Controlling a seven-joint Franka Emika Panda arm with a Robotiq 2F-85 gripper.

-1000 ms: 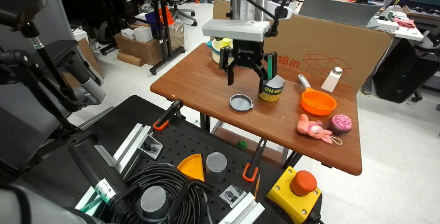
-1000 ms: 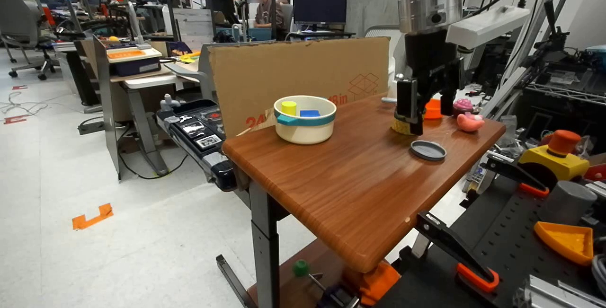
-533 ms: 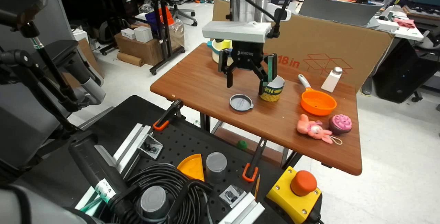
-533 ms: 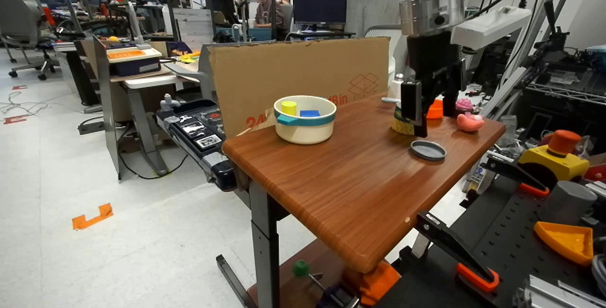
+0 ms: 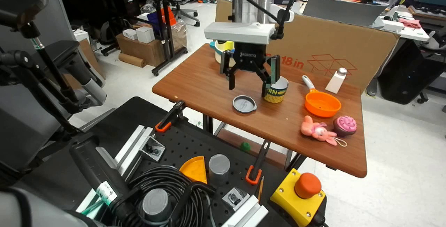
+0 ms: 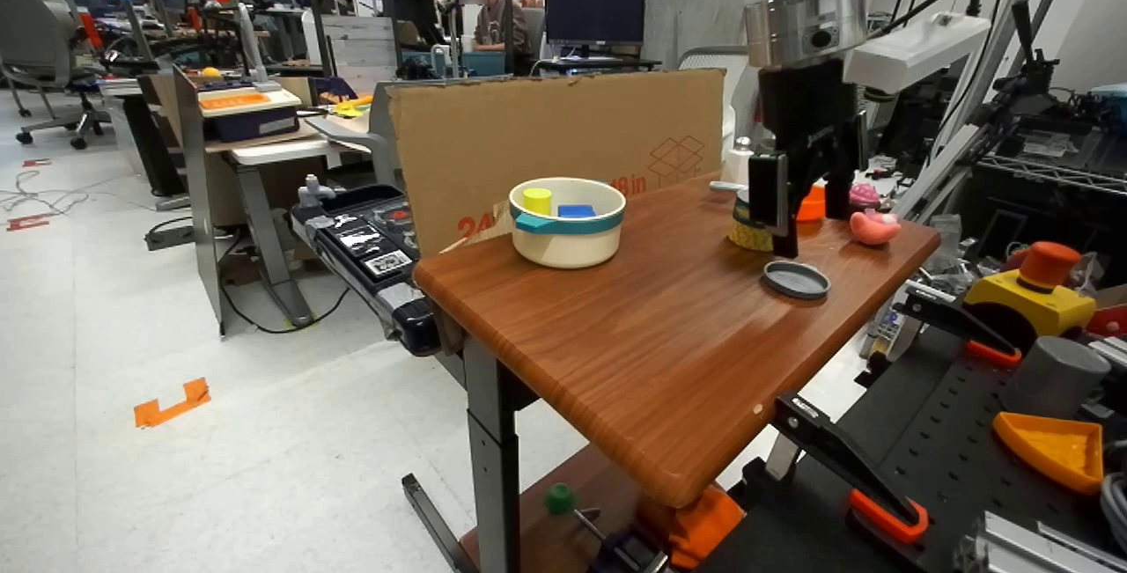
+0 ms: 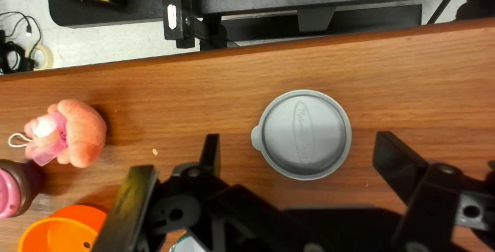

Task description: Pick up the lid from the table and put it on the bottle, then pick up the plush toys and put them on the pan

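Nothing is held by the gripper (image 5: 248, 88), its jaws spread wide. The lid (image 7: 305, 134) is seen flat on the table (image 5: 198, 80) near the jar (image 5: 276, 94), which could be toppled by an off-centre descent.

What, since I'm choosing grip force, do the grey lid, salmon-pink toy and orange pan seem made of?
Grey lid: matte plastic or silicone, I can't tell which; moulded-looking lettering in the same grey.
Salmon-pink toy: likely soft plush fabric; its surface looks fuzzy.
Orange pan: probably rigid plastic; smooth, evenly coloured.
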